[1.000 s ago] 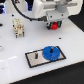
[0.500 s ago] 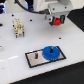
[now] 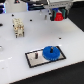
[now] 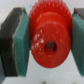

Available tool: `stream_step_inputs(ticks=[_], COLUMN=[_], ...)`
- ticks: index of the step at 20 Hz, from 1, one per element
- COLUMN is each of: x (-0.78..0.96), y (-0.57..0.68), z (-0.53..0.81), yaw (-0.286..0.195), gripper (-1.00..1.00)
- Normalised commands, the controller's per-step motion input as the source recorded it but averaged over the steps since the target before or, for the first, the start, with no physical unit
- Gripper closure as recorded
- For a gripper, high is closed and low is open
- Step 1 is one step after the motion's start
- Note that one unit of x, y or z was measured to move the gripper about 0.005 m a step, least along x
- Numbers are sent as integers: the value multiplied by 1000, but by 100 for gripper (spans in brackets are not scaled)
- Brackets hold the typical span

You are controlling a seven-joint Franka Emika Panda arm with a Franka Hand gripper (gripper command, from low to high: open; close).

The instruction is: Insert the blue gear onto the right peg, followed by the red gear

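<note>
Wrist view first: my end effector (image 4: 46, 40) is pinching the red gear (image 4: 48, 36), teal pads (image 4: 22, 40) pressed against its toothed rim at 9 and 3 o'clock, hub hole facing the lens.

Over to the exterior view, starting nearest: the grey plate (image 3: 34, 58) lies on the white counter (image 3: 15, 50), with the blue gear (image 3: 51, 52) already seated on the right peg, whose dark tip I can see through its hub. The other pin (image 3: 36, 55) stands bare at the plate's 9 o'clock side. Far back, at 12 o'clock, the red gear hangs aloft, well apart from the plate.

I reckon I should centre the hole over the bare pin, keep the gear level, then descend slowly.
</note>
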Motion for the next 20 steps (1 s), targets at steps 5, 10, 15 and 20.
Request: stream_step_inputs(ticks=[5,10,15,20], x=[778,831,852,853], y=[-235,-106,-67,-95], z=[474,398,353,304], yaw=[0,0,0,0], gripper=[100,100,100,100])
